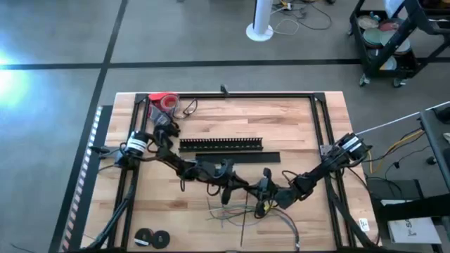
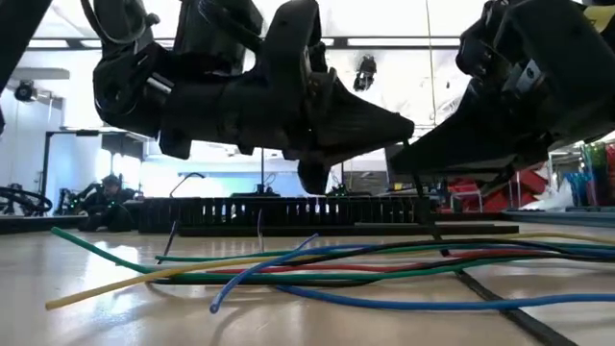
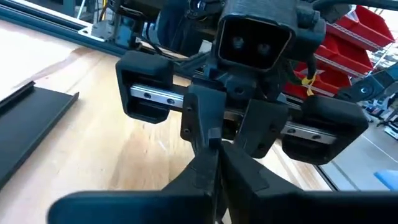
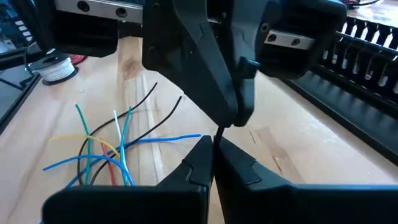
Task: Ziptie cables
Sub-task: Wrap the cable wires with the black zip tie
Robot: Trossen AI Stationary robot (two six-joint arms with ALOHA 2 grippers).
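Both grippers meet above the table's middle, toward its near edge. From above, the left gripper (image 1: 235,184) reaches in from the left side and the right gripper (image 1: 266,188) from the right side, their tips meeting. The cables (image 1: 242,211) lie loose and fanned on the wooden table (image 1: 295,133) right below and nearer the near edge than the grippers. A long slotted black bar (image 1: 221,144) lies across the middle of the table, with a flat black strip (image 1: 242,157) beside it. A red roll (image 1: 163,101) sits near the far left corner, and two dark rolls (image 1: 152,239) near the near left corner.

At table height, both grippers hang dark and close over the cables (image 2: 317,264), which sprawl across the wood in green, blue, red, yellow and black strands. The slotted bar (image 2: 288,210) stands behind them.

From the left wrist, the left gripper (image 3: 217,163) has its fingers pressed together at the tips, meeting the fingers of the right gripper (image 3: 230,134), which points down at it; whether anything is pinched there is hidden.

From the right wrist, the right gripper (image 4: 213,146) also has its fingers closed together, touching the tip of the left gripper (image 4: 233,115). The cables (image 4: 109,149) lie on the wood beyond, not held. A white spool (image 4: 57,67) sits farther off.
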